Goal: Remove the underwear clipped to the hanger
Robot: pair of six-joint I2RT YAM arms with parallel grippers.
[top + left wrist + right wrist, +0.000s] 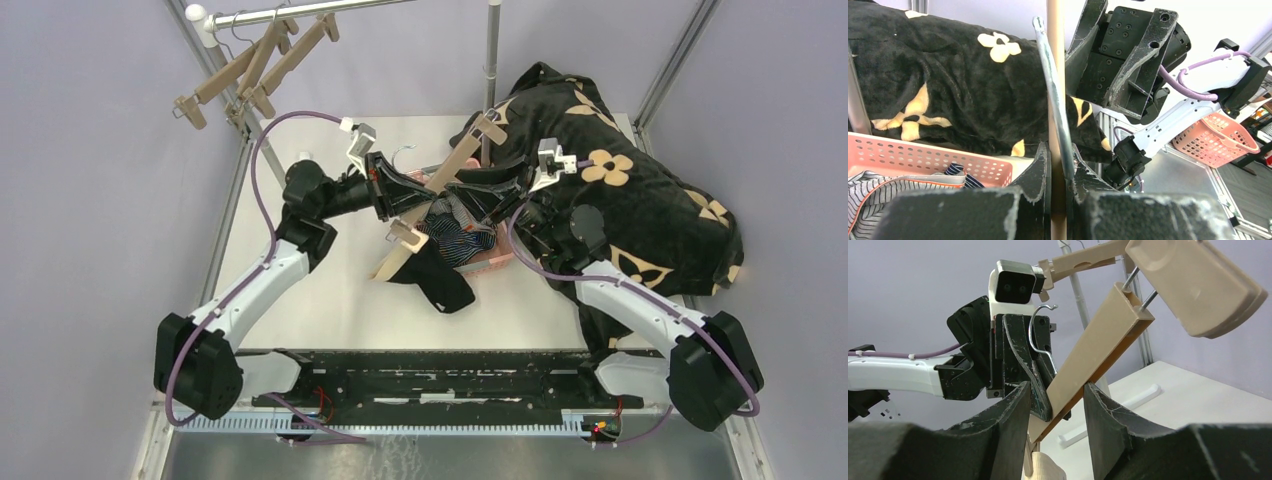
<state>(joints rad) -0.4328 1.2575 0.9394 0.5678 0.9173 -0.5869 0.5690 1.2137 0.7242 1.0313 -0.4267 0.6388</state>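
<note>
Left hand (1059, 150): pressed together on the hanger (1055, 50), pinching the tan bar at mid-length, where the wire hook (1048, 70) rises out between the fingers.

Right hand (1057, 387): spread, one finger on each side of the same bar, just beyond the left hand's grip. Whether the pads touch the wood cannot be told. Above this hand the bar ends in a tan clip (1198, 285), which holds no cloth.

Underwear: the grey striped shorts (878, 197) lie bunched in a pink basket (923, 159) directly under both hands, with the navy striped shorts (465, 240) beside them in the same basket. The black shorts (440, 285) show against the desk (340, 310), on the base side of the hands, at the hanger's lower end. Whether the lower clip grips them cannot be told.

Beyond the right hand, a black blanket (938, 85) with tan flowers is heaped on the desk behind the basket. Well past the left hand, spare hangers (260, 60) hang from a rail (300, 12).
</note>
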